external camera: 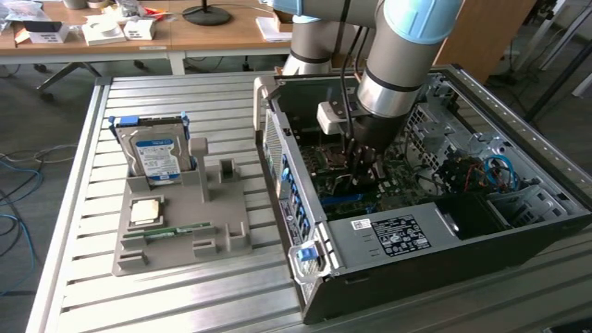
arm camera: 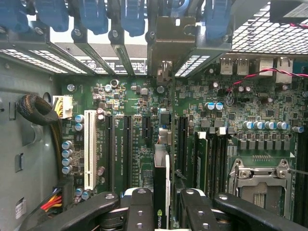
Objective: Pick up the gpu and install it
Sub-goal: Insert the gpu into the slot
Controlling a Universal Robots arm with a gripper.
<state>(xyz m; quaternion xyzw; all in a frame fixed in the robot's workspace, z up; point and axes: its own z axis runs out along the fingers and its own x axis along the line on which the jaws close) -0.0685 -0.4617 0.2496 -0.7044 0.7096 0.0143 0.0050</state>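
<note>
Gripper (arm camera: 161,214) fingers nearest the wrist camera clamp the gpu (arm camera: 161,168) edge-on. Within the open computer case (external camera: 370,298), over the motherboard (arm camera: 134,125), the card's long axis runs straight from the gripper toward its silver bracket (arm camera: 171,41) at the case's rear; whether it is seated cannot be told.
</note>
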